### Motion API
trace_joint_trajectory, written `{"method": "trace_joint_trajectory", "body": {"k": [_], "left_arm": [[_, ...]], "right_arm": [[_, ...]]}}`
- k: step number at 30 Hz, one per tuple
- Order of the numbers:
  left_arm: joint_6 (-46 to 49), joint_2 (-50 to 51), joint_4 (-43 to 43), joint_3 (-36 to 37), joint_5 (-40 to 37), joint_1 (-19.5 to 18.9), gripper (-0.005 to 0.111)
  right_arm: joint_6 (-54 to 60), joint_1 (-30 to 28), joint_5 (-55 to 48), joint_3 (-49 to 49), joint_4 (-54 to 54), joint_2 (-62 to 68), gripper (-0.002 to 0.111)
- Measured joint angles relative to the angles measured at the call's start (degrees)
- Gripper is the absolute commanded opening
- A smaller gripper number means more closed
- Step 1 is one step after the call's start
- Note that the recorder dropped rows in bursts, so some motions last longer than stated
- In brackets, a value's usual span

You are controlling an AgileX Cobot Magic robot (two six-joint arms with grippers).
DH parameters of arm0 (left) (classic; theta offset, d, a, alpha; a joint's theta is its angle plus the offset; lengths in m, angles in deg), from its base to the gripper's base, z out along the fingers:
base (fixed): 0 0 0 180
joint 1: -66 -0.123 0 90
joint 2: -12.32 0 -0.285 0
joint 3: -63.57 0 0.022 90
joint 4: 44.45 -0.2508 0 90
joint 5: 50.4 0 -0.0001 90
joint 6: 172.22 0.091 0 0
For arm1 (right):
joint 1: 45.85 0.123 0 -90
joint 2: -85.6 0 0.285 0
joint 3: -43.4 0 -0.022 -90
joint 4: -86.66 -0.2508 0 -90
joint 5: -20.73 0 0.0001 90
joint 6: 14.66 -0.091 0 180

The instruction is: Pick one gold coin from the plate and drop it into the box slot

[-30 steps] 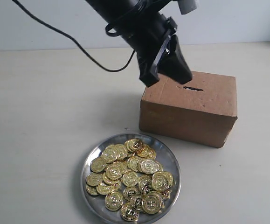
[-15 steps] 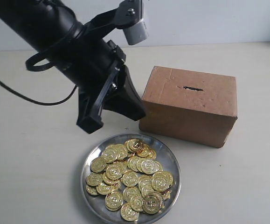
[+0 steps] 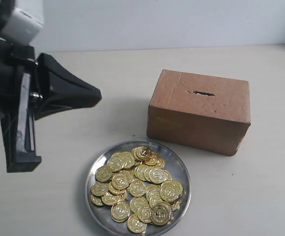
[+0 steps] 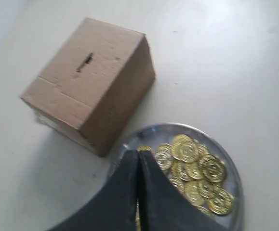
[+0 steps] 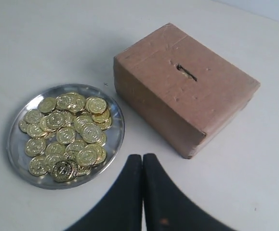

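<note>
The silver plate (image 3: pixel 180 168) sits on the table in front of the box, heaped with several gold coins (image 3: pixel 137 189). Behind it to the right stands the brown cardboard box (image 3: pixel 199 115), its dark slot (image 3: pixel 203 93) on top. My left gripper (image 3: pixel 98 96) hangs shut at the left, up and left of the plate and well clear of the box. In the left wrist view its fingertips (image 4: pixel 138 153) meet above the plate's left part; nothing held shows. My right gripper (image 5: pixel 142 156) is shut and empty, back from plate (image 5: pixel 14 144) and box (image 5: pixel 187 98).
The beige table (image 3: pixel 260 187) stretches around both objects, with a pale wall (image 3: pixel 181 19) at the back. The left arm's black body (image 3: pixel 14 98) fills the left edge of the exterior view.
My left gripper has swung from above the box, beside the slot, up and far to the left. Its jaws stay shut. Box, plate and coins have not moved.
</note>
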Motion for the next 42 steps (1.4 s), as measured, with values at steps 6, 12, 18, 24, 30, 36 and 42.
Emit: {"method": "trace_joint_trajectory", "body": {"k": [6, 12, 18, 24, 30, 36, 42], "left_arm": [[0.0, -8.6, 0.5, 4.6, 14.7, 0.0, 0.000], [0.0, -11.3, 0.1, 5.6, 19.2, -0.8, 0.000], [0.0, -11.7, 0.1, 5.8, 19.2, -0.9, 0.000], [0.0, -11.7, 0.1, 5.8, 19.2, -0.9, 0.000], [0.0, -13.2, 0.1, 5.8, 19.2, -0.9, 0.000], [0.0, -19.3, 0.1, 8.7, 19.4, -5.0, 0.000], [0.0, -28.5, 0.1, 18.4, 19.7, -13.7, 0.000]], "right_arm": [[-0.1, -14.1, 0.1, 0.1, -2.1, -6.4, 0.000], [-0.1, -21.8, 0.2, 0.1, -2.1, -13.5, 0.000], [-0.1, -21.9, 0.2, 0.1, -2.1, -16.3, 0.000], [-0.1, -21.9, 0.2, 0.1, -2.1, -16.9, 0.000], [-0.1, -21.9, 4.1, 0.4, -2.3, -17.0, 0.000], [-0.1, -21.9, 32.2, 6.5, 0.4, -17.0, 0.000], [-0.1, -22.1, 42.8, 13.8, 7.4, -19.8, 0.000]]}}
